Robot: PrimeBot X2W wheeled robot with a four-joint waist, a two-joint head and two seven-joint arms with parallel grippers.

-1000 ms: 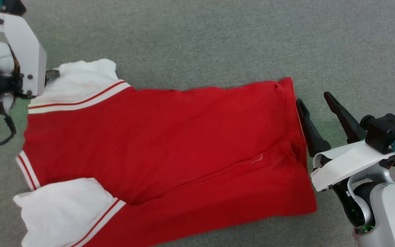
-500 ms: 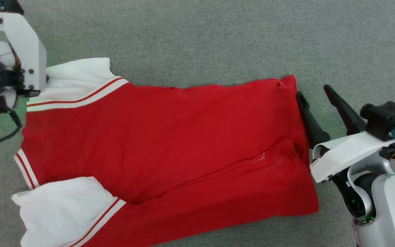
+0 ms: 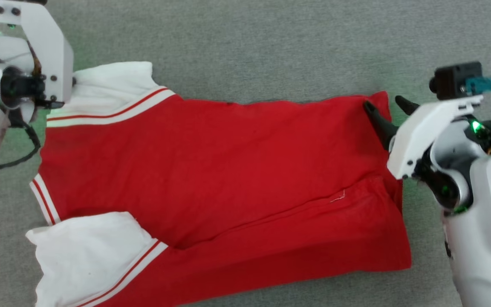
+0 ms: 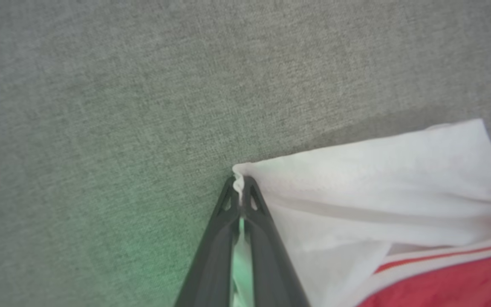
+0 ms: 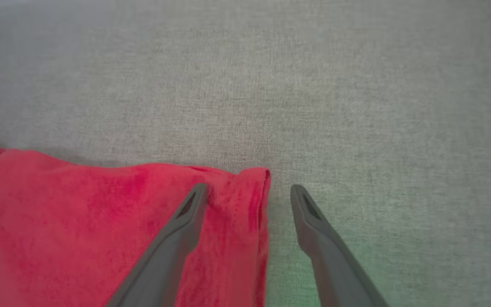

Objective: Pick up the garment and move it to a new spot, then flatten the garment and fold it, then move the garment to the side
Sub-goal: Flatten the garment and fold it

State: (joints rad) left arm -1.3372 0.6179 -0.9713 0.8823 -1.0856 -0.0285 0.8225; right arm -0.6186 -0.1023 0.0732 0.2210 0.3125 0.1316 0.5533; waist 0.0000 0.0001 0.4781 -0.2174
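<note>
Head view: a red shirt (image 3: 228, 170) is lying spread out, plain side up, on a grey surface (image 3: 271, 42). Its two white sleeves with red-and-white striped trim are lying at the left, and its hem is running down the right. The left gripper (image 3: 73, 81) is sitting at the upper white sleeve (image 3: 109, 81), its fingers hidden behind the white wrist bracket. The right gripper (image 3: 382, 103) is at the far corner of the hem, one dark finger over red cloth and the other over the grey surface.

Left wrist view: the left gripper (image 4: 240, 181) is pinching the edge of the white sleeve (image 4: 377, 179), fingers pressed together, with a small pucker of white cloth poking out past the tips. Striped trim and red cloth are showing at the lower right.

Right wrist view: the right gripper (image 5: 249, 187) is standing spread wide and grasping nothing. Its fingers are straddling the hem corner of the shirt (image 5: 79, 221), one over the red cloth, one over the grey surface (image 5: 356, 106). Whether the tips are touching down cannot be told.
</note>
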